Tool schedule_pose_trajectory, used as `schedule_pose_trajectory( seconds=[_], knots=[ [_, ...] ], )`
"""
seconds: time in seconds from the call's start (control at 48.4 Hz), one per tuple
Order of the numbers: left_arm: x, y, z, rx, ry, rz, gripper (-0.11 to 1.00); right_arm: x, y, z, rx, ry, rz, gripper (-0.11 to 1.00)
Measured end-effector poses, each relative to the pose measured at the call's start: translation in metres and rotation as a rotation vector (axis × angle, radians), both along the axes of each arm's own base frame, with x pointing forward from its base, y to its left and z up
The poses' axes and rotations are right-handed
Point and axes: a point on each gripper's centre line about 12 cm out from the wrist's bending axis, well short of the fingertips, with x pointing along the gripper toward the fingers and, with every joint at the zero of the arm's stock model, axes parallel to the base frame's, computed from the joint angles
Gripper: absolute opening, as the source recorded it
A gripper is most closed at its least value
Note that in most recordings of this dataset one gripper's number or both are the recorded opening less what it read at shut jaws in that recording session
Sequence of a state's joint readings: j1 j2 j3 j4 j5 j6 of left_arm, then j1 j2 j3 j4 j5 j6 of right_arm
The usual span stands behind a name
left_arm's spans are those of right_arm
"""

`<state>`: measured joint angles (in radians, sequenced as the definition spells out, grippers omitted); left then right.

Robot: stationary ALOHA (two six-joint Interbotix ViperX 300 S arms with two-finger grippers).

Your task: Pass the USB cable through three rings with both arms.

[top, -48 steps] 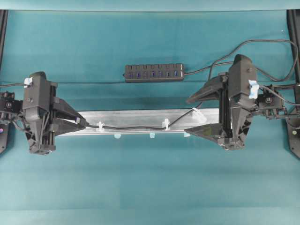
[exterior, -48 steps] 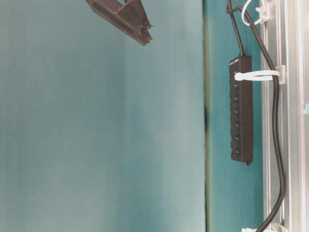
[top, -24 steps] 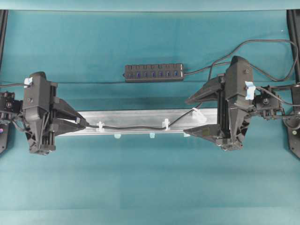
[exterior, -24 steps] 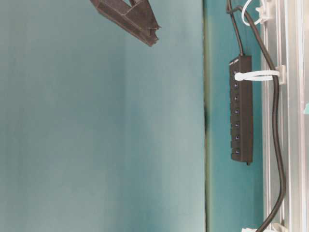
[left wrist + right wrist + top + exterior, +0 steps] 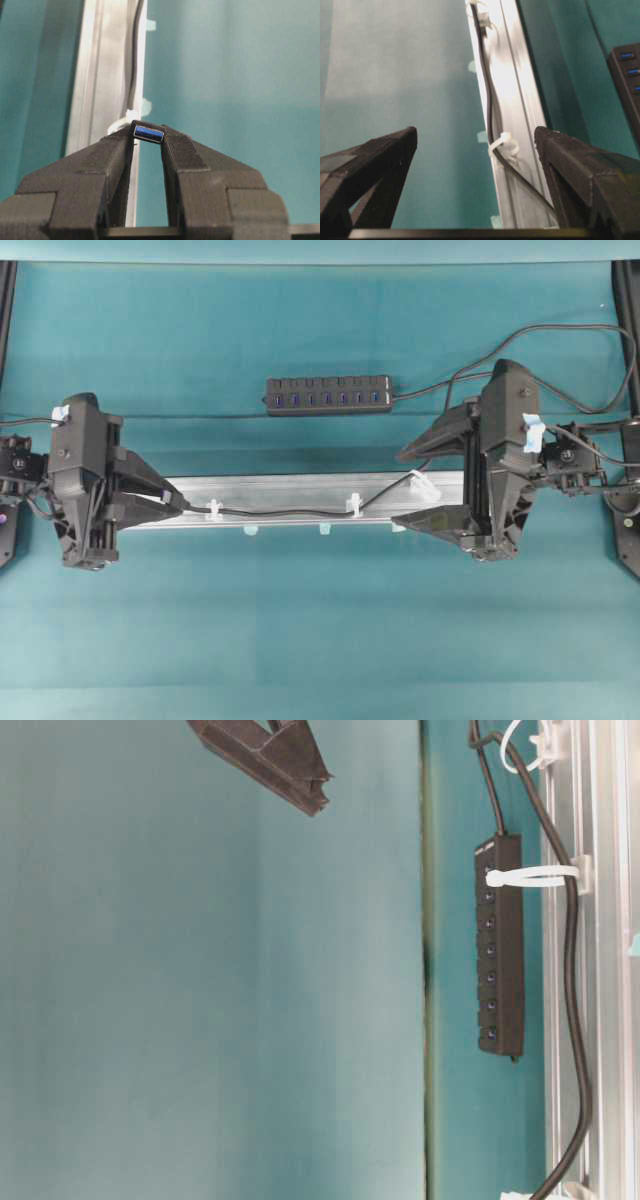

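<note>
USB cable (image 5: 290,511) lies along the aluminium rail (image 5: 300,487) in the overhead view, running through all three rings (image 5: 353,504) so that the threading looks done. The left gripper (image 5: 178,504) pinches the plug end just past the leftmost ring, probably to keep the cord taut. The right gripper (image 5: 415,485) hangs wide apart with nothing in it, straddling the rightmost ring.

At table level, the cord (image 5: 572,1000) passes under a white loop (image 5: 530,875) beside the hub bar (image 5: 500,945), which lies apart from the rail.

From the left wrist, the fingers (image 5: 181,150) clamp the blue-tongued plug (image 5: 148,133) squarely between their tips.

From the right wrist, both fingers (image 5: 570,165) stand clear on either side of the cord (image 5: 492,125), which passes through the near ring (image 5: 502,145).
</note>
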<state>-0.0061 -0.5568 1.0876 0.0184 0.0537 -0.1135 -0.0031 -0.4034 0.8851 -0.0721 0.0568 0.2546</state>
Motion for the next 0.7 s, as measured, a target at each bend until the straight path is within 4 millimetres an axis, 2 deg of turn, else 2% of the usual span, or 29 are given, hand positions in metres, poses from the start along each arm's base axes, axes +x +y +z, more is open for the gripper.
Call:
schedule_pose_trajectory(
  seconds=[0.454, 0.702],
  knots=[
    [-0.0001, 0.0, -0.0002, -0.001, 0.002, 0.001, 0.21, 0.0006, 0.0001, 0.0011, 0.0, -0.011, 0.001, 0.68],
    [0.0, 0.0, 0.0, -0.001, 0.0, 0.001, 0.21, 0.0046, 0.0007, 0.0084, -0.002, -0.081, 0.007, 0.68]
  ],
)
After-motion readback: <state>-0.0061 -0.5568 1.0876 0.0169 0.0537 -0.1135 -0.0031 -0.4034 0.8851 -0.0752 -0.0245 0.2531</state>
